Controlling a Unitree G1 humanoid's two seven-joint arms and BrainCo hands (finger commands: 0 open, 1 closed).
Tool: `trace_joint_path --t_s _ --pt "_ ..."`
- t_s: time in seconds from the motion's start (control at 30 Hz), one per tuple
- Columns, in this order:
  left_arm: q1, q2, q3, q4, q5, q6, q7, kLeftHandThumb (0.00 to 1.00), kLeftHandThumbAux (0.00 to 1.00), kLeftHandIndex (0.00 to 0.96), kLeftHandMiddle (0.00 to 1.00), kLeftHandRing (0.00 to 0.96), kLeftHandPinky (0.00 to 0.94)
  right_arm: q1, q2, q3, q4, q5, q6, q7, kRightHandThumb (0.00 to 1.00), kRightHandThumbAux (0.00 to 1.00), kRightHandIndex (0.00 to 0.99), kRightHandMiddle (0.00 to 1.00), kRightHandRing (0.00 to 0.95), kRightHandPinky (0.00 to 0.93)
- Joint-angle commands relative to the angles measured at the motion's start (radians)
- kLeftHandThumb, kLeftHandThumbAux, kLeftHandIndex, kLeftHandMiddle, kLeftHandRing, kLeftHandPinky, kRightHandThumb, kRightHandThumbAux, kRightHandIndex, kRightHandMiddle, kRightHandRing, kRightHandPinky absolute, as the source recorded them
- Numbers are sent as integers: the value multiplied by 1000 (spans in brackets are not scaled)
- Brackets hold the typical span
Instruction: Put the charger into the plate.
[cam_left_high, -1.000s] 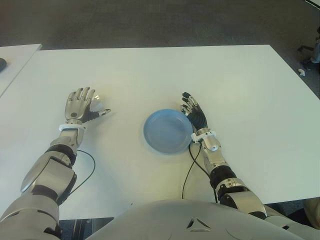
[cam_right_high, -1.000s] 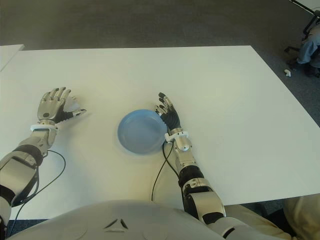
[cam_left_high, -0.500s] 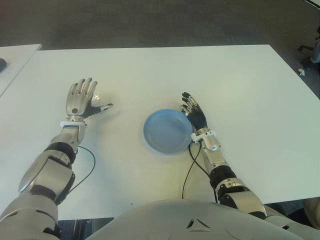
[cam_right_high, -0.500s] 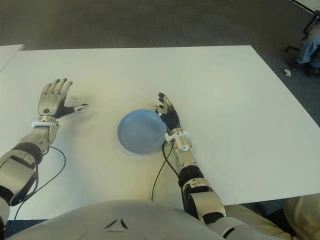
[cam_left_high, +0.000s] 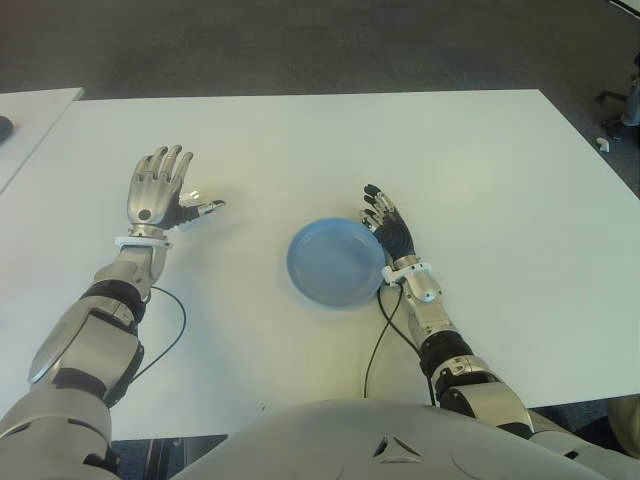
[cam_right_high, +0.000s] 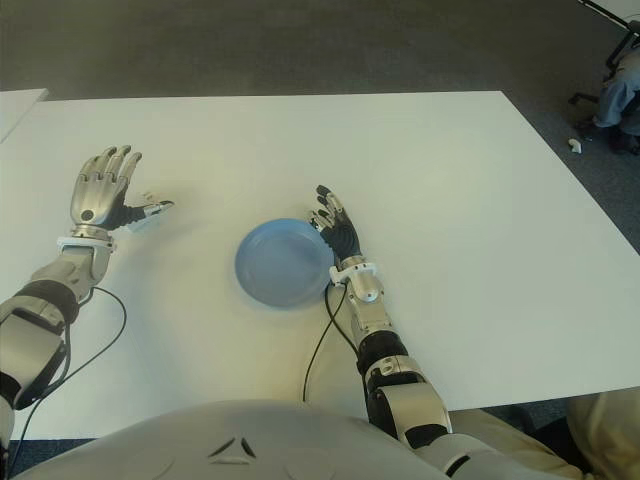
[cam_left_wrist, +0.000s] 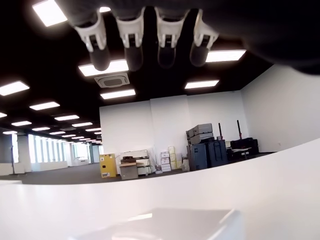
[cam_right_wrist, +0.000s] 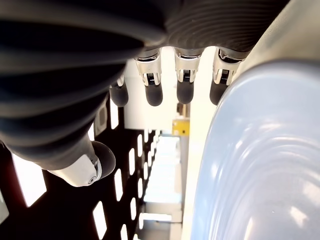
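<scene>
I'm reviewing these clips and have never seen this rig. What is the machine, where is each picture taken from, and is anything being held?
It is a humanoid robot with two many-fingered hands. The two wide pictures come from its head, looking down at a white table; the two close ones come from cameras on its wrists. A blue plate lies mid-table. The right hand shows at the plate's right edge, fingers relaxed, holding nothing. The left hand is raised with fingers spread, also holding nothing; the white charger lies on the table just beyond its thumb, not yet in the plate.

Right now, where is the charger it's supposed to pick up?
The white charger lies on the table at the robot's left, just under the open left hand, well left of the blue plate.
</scene>
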Motion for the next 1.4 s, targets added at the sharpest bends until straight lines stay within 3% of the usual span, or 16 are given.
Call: trace_joint_path --t_s 0.03,0.4,0.8,1.4 --pt "-22 18 5 24 -4 -14 -32 279 123 0 0 0 0 216 -9 7 233 -19 148 -9 98 613 11 42 51 95" --pt "-41 1 4 108 -14 5 -95 278 125 0 0 0 0 220 -13 7 233 -17 141 -11 97 620 14 48 56 103" --pt "-50 -12 19 133 -36 30 -192 247 125 0 0 0 0 224 -22 15 237 -28 130 -19 88 632 9 51 64 107" --pt "-48 -24 43 133 -67 38 -254 253 129 0 0 0 0 220 -30 14 246 -19 130 -11 101 612 7 58 66 102"
